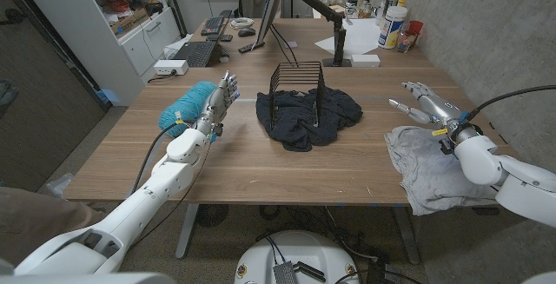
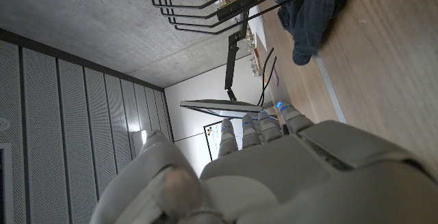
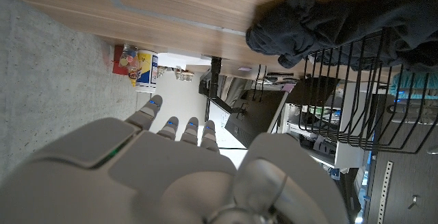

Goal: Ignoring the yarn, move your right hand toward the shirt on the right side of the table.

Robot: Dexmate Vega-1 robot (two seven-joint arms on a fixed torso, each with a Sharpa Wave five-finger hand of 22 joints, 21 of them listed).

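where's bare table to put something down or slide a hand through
Bare wood runs along the near edge of the table, between the left hand and the grey shirt. A gap also lies between the dark cloth pile and that shirt. The far end is crowded: keyboards, monitor stand, bottles. The wire rack stands on the dark pile.

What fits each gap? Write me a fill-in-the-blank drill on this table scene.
1. The dark shirt lies crumpled under the black wire ____.
2. The teal yarn sits right behind the robot's ____ hand.
3. The right hand hovers, fingers spread, just beyond the ____ shirt.

Missing words: rack; left; grey
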